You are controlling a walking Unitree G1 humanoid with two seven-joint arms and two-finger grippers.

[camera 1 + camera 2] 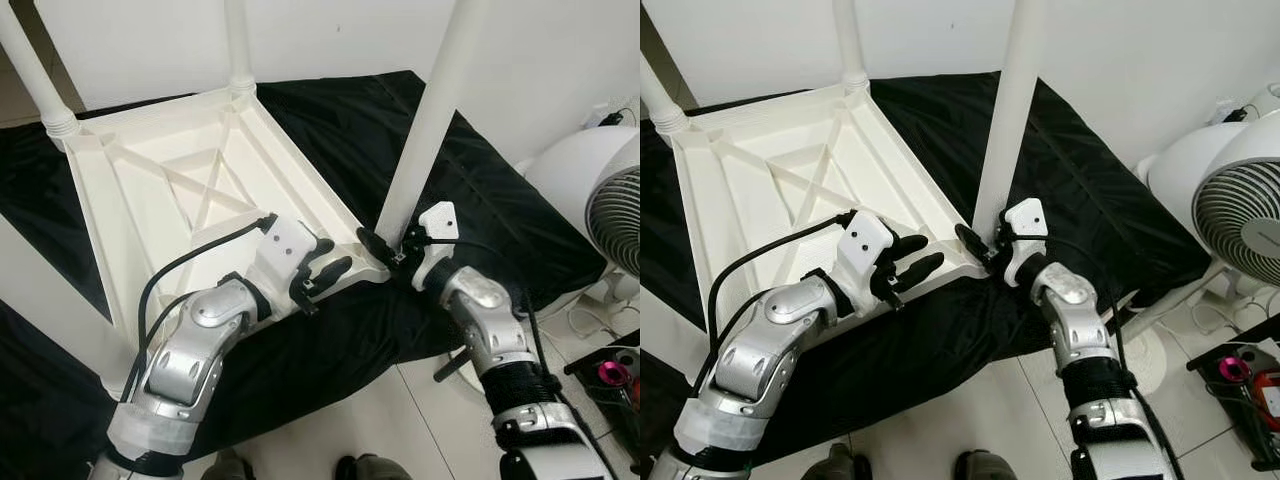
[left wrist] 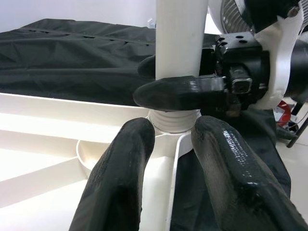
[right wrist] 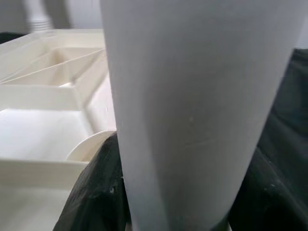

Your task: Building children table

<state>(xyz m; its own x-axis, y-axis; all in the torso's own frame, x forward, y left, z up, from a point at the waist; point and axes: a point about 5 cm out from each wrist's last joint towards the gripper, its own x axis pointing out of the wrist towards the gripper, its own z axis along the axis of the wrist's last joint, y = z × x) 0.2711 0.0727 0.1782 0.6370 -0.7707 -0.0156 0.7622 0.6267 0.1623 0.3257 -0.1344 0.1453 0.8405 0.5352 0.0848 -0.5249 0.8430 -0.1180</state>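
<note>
A white plastic children's table (image 1: pixel 170 190) lies upside down on a black cloth (image 1: pixel 330 120). Two legs stand screwed in at its far corners (image 1: pixel 40 80) (image 1: pixel 238 50). A third white leg (image 1: pixel 430 110) stands upright in the near right corner socket. My right gripper (image 1: pixel 385 245) is shut on that leg's base; in the right wrist view the leg (image 3: pixel 192 96) sits between the black fingers (image 3: pixel 91 192). My left gripper (image 1: pixel 325 268) is open, with its fingers (image 2: pixel 115 178) either side of the table's near rim, just short of the socket.
A white fan (image 1: pixel 600 200) stands close on the right, with cables and a pink object (image 1: pixel 612 372) on the floor beside it. A white wall is behind the table. The cloth hangs down to pale floor tiles in front.
</note>
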